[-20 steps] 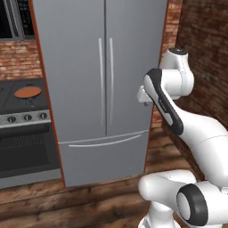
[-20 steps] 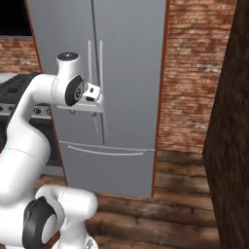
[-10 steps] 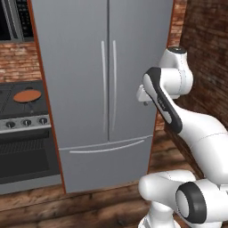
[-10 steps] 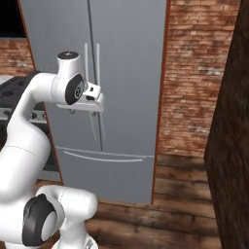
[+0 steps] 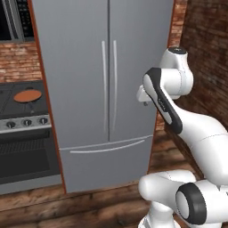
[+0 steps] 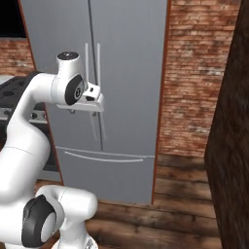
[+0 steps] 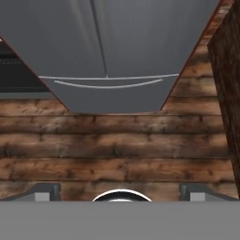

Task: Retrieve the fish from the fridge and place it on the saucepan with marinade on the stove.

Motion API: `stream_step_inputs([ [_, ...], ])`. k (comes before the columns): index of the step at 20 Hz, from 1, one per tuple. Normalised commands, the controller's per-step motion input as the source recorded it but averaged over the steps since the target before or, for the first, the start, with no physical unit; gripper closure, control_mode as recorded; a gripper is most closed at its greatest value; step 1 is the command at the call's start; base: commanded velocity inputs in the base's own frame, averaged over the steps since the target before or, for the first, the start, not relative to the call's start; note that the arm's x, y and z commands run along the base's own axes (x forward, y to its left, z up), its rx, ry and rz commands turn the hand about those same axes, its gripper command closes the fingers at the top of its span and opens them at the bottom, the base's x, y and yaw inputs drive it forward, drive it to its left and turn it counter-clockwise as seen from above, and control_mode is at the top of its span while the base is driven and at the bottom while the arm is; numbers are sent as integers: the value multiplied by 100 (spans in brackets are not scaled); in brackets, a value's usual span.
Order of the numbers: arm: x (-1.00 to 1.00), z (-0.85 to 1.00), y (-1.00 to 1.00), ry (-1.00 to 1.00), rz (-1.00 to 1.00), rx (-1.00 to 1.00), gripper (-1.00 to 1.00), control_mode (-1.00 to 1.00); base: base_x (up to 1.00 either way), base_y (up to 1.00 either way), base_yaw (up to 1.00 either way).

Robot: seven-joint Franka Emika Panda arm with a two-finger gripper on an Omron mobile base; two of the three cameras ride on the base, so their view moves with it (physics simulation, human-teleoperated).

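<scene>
My gripper [image 7: 120, 192] points down at the wooden floor [image 7: 117, 150] in front of the fridge [image 5: 104, 67]; my fingers [image 7: 44, 191] stand fully apart and hold nothing.

Compared with one second ago, the whole picture has shifted in both base views: the fridge now sits larger and further right in the left base view, so the base has driven closer. My arm posture relative to the base is unchanged, and the finger spread is the same.

The fridge doors are shut, with both vertical handles [image 5: 109, 84] side by side at the centre seam, so I cannot tell where the fish is.

The saucepan [image 5: 27, 95] with the reddish-brown marinade [image 5: 26, 95] sits on the stove [image 5: 22, 111], left of the fridge, well apart from my gripper.
</scene>
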Motion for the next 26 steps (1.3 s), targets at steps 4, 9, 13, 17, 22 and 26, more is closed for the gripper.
stream_step_inputs([
  [4, 0, 0, 0, 0, 0, 0, -100, 100, 0, 41, 0],
  [9, 0, 0, 0, 0, 0, 0, -100, 100, 0, 39, 1],
  [13, 0, 0, 0, 0, 0, 0, -100, 100, 0, 17, 0],
  [17, 0, 0, 0, 0, 0, 0, -100, 100, 6, 0, 0],
  [22, 0, 0, 0, 0, 0, 0, -100, 100, 36, -6, 0],
  [26, 0, 0, 0, 0, 0, 0, -100, 100, 48, -8, 0],
])
